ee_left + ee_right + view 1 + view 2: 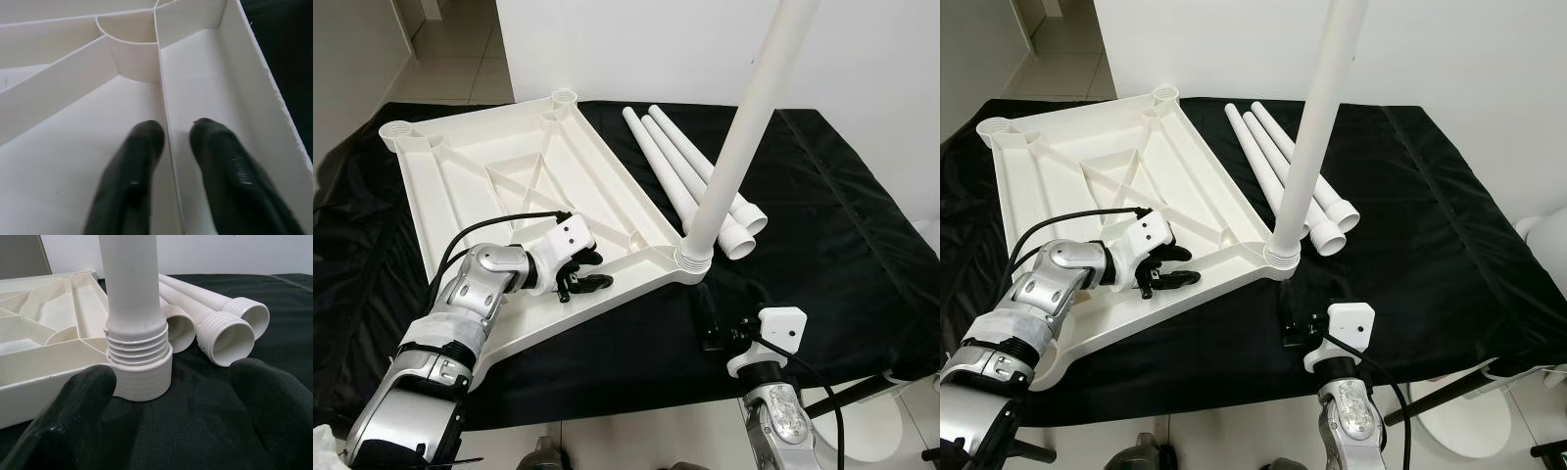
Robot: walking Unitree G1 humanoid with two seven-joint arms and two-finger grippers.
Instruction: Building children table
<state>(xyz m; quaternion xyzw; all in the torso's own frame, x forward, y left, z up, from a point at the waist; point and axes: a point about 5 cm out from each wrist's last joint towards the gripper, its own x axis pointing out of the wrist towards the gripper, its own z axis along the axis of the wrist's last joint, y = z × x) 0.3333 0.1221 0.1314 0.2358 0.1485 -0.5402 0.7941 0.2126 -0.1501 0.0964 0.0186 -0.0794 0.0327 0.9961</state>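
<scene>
A white plastic tabletop (509, 157) lies upside down on a black cloth. One white leg (734, 147) stands upright in the near right corner socket (693, 259). Three loose legs (690, 176) lie side by side beyond it, threaded ends toward me. My left gripper (579, 277) rests on the tabletop's underside near the front edge. Its fingers (142, 147) are open astride a thin rib (164, 98), one on each side. My right gripper (710, 328) hovers low over the cloth just in front of the socket (142, 372), open wide and touching nothing.
Empty corner sockets sit at the tabletop's far left (399, 130) and far corner (565, 97). The black cloth (822, 215) covers the whole work surface and drops off at the front edge. A white wall stands behind. A white round object (1469, 421) sits on the floor at the lower right.
</scene>
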